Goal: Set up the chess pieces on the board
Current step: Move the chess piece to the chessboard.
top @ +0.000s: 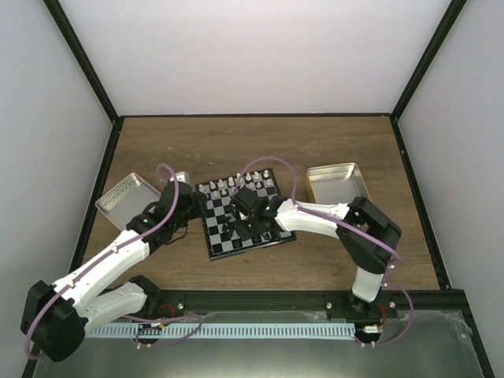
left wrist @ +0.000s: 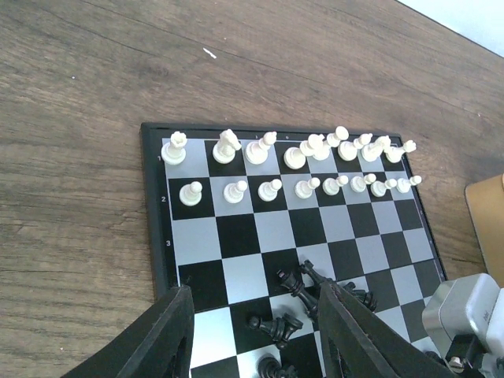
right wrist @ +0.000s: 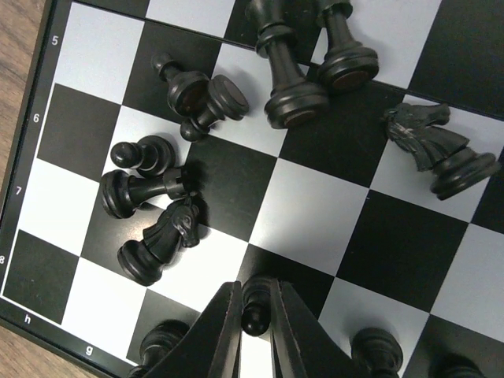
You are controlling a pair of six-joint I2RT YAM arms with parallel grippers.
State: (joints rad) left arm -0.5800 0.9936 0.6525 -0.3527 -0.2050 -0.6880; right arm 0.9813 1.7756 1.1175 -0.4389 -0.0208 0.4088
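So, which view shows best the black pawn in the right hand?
The right wrist view: the black pawn sits close up between the fingers of the right hand. The top view hides it under that hand; in the left wrist view I cannot pick it out.

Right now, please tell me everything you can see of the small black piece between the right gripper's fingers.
The small black piece is glossy and looks like plastic, with a round knob and a slim body; it is probably a pawn. The two dark fingers of the right gripper close on it from both sides. It is near the lettered edge of the board. No other piece touches it. Whether its base rests on the board cannot be told.
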